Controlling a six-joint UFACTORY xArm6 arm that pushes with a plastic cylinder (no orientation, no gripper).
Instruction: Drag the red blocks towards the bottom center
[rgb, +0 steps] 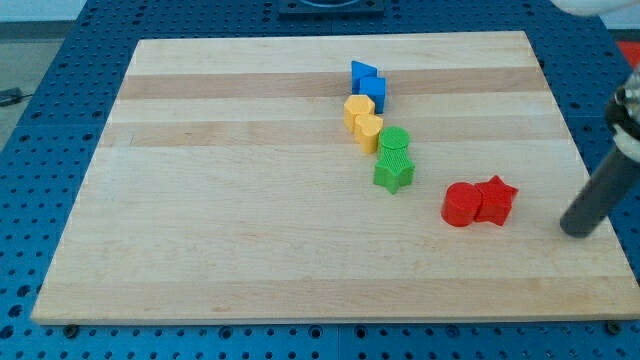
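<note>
A red cylinder and a red star sit touching each other at the right of the wooden board, a little below its middle height. My tip is on the board near its right edge, to the right of the red star and slightly lower, apart from it. The rod slants up to the view's right.
A line of blocks runs down from the top centre: two blue blocks, a yellow block and a yellow heart-like block, a green cylinder and a green star. The blue perforated table surrounds the board.
</note>
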